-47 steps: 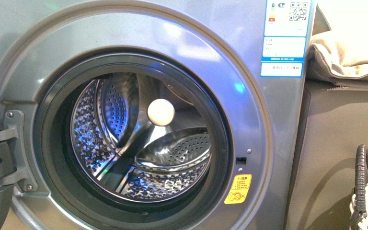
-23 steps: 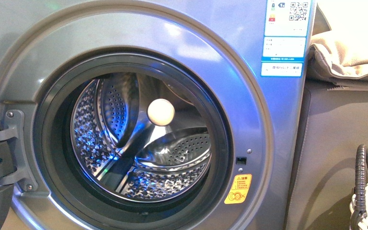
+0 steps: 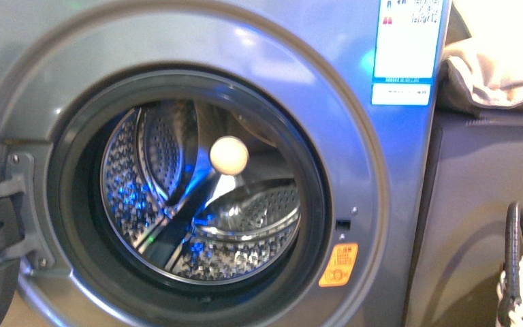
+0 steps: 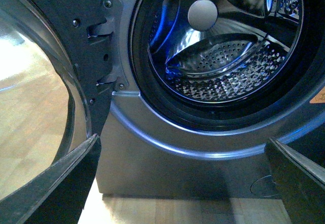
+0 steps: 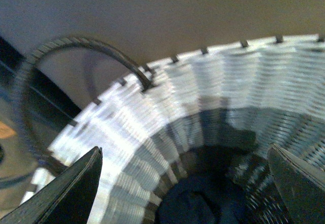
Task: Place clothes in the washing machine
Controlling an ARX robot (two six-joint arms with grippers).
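While left pincer (image 4: 183, 140) and right pincer (image 5: 185, 149) gape apart, dark navy clothes (image 5: 195, 203) lie in the basket (image 5: 152, 117).

Pale wooden floor (image 4: 167, 211): the grey washing machine (image 4: 172, 168) stands directly on it. Grey-brown cabinet (image 3: 477, 204) just beside the machine: beige folded fabric (image 3: 497, 68) lies on its top. White woven basket (image 5: 167, 107): a dark navy garment (image 5: 195, 203) lies at its bottom. The basket's own footing is out of view.
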